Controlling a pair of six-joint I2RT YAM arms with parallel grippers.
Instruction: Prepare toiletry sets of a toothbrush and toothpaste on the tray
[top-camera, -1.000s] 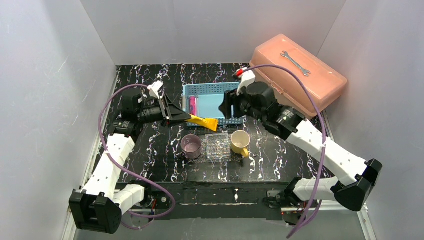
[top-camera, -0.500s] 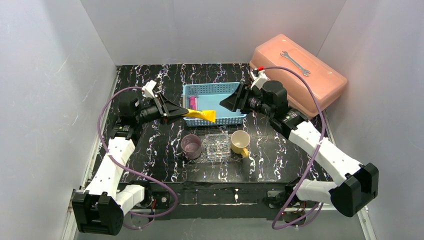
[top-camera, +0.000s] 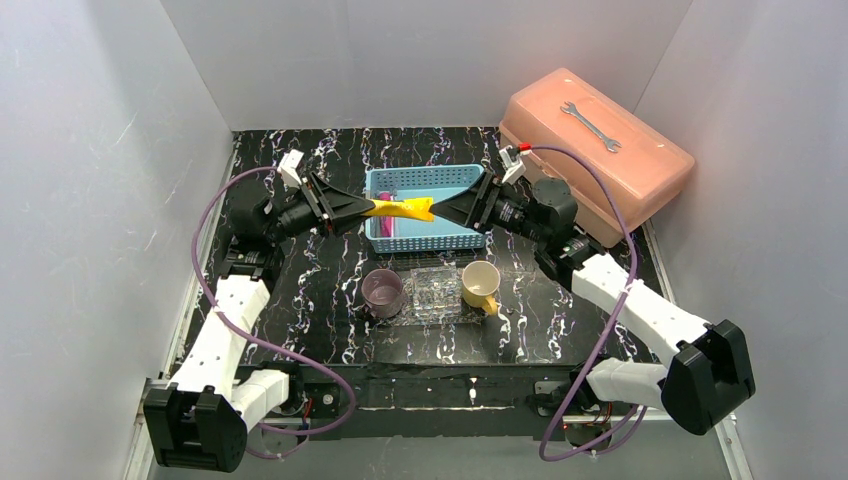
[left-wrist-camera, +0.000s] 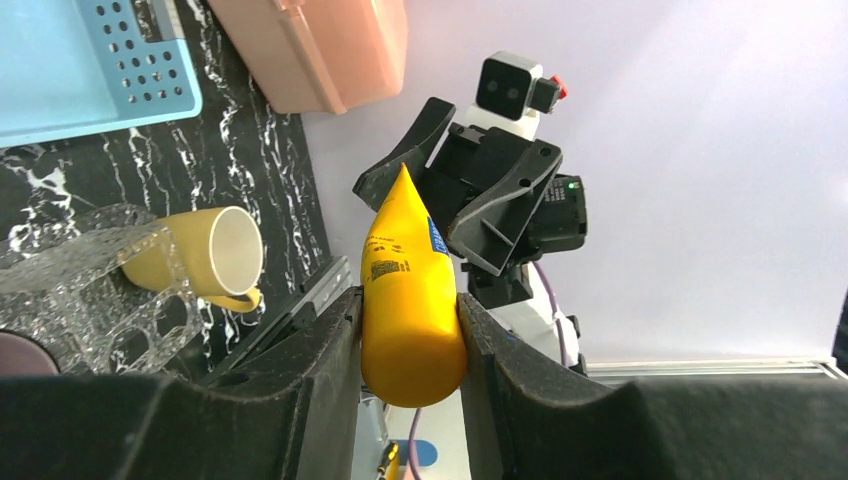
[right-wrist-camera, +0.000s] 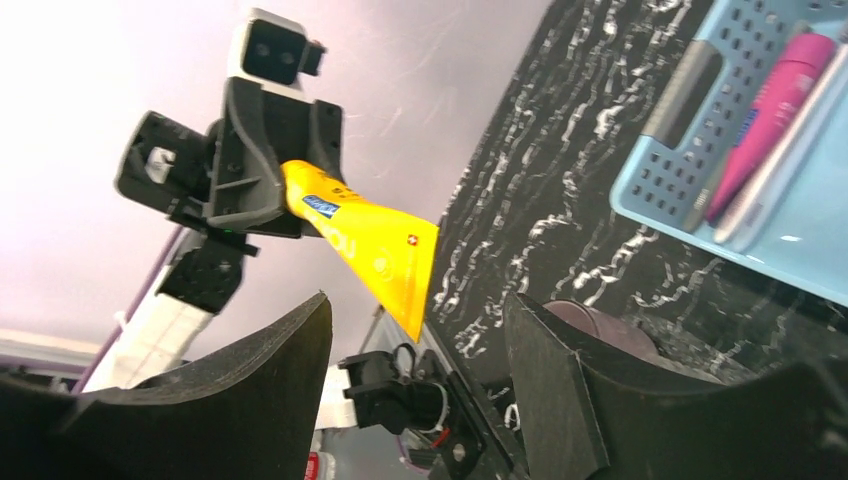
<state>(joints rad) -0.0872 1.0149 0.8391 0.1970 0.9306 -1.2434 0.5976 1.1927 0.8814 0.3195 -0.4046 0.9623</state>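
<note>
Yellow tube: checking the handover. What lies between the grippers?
Only the yellow tube, held by the left gripper, flat end inside the open right gripper; top view.

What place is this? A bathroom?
Probably not: it looks like a robot test booth. Plain white walls box in a black marbled table, with the left arm and right arm bolted at its edge.

Robot lab test booth, plain white walls (top-camera: 420, 60), black marbled table (top-camera: 320, 300), cabled arms (top-camera: 215, 335)
</note>
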